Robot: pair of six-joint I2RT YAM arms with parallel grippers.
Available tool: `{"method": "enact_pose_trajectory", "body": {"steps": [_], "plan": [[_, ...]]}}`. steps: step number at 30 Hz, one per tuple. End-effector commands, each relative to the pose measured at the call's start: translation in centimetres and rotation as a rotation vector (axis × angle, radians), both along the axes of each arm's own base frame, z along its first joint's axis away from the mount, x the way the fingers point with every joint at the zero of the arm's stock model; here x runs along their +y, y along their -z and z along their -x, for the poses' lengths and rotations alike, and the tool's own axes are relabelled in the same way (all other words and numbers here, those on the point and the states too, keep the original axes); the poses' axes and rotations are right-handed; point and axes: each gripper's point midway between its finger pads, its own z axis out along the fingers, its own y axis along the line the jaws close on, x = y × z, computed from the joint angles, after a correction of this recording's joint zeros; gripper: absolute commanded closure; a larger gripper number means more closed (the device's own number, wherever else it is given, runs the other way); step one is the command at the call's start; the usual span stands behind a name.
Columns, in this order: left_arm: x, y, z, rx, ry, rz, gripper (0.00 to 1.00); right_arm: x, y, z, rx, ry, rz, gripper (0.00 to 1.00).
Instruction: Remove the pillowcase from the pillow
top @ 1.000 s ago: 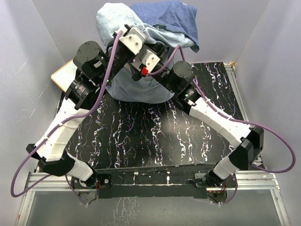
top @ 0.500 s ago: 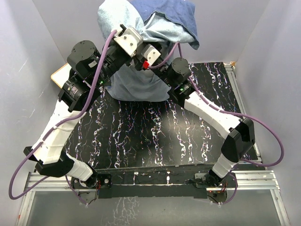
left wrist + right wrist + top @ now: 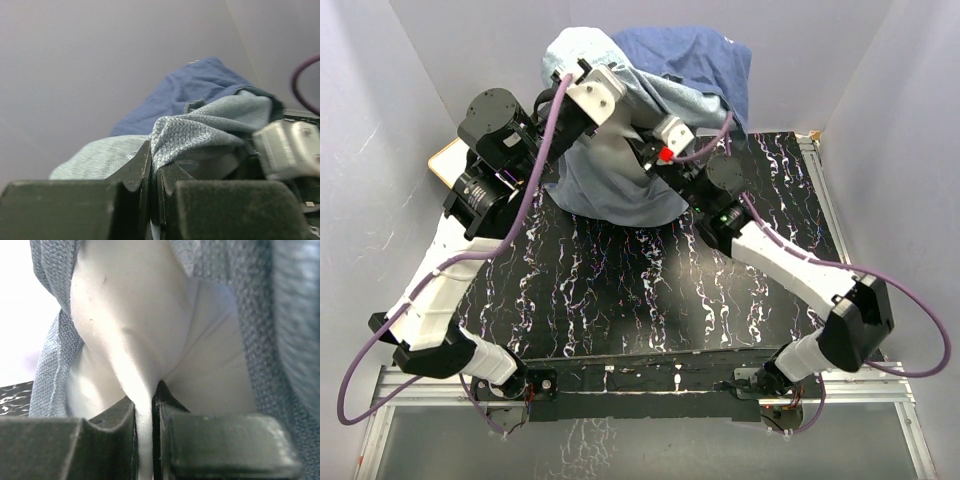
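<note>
The pillowcase (image 3: 692, 58) is bunched up at the back of the table, navy on top with its paler grey-blue reverse (image 3: 612, 188) hanging down in front. My left gripper (image 3: 612, 104) is raised against it. In the left wrist view, the left gripper (image 3: 154, 164) is shut on a fold of the grey-blue weave (image 3: 200, 132). My right gripper (image 3: 648, 146) reaches into the bundle from below. Seen from the right wrist, the right gripper (image 3: 145, 407) is shut on a white fold of the pillow (image 3: 135, 315), with pillowcase cloth (image 3: 250, 315) around it. From above the pillow is mostly hidden.
A flat white board with an orange edge (image 3: 447, 160) lies at the table's left rear, partly under the left arm. The black marbled tabletop (image 3: 640, 290) stretches in front of the bundle. Grey walls close in on the left, back and right.
The right gripper has gone from open to shut, pinching the white pillow. The right arm's elbow has swung right and lower. The bundle has shifted a little to the right.
</note>
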Motion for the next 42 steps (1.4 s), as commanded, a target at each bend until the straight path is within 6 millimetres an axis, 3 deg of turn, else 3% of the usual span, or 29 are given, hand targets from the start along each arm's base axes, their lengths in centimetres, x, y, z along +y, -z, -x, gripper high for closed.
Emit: {"method": "enact_pose_trajectory", "body": {"steps": [1,7,16,20,25,28,33,37,42], "plan": [[4.1,-6.5,1.6,-0.283,-0.149,0.086,1.00,-1.9,3.7,1.3,0.192,-0.007,-0.082,0.92],[4.7,-6.3,-0.6,-0.361,-0.289,0.043,1.00,-5.3,6.3,3.8,0.277,0.041,-0.139,0.92],[5.6,-6.5,-2.4,-0.325,-0.362,0.057,1.00,-9.8,6.2,5.4,0.325,0.172,-0.194,0.92],[7.8,-6.7,-3.3,-0.327,-0.428,0.080,1.00,-10.3,5.7,6.3,0.336,0.162,-0.200,0.92],[12.8,-6.6,-5.4,-0.305,-0.524,0.129,1.00,-10.9,4.9,6.7,0.356,0.163,-0.239,0.92],[14.1,-4.8,-6.5,-0.243,-0.518,0.126,1.00,-11.0,4.4,7.0,0.362,0.152,-0.255,0.92],[14.5,0.0,-8.5,-0.120,-0.488,0.111,1.00,-10.9,2.4,8.3,0.346,0.095,-0.277,0.92],[12.0,4.8,-9.9,0.000,-0.373,0.095,1.00,-9.6,-0.6,10.1,0.324,-0.031,-0.281,0.92],[8.5,8.1,-9.9,0.104,-0.189,0.094,1.00,-7.8,-5.7,12.3,0.343,-0.253,-0.343,0.92]]}}
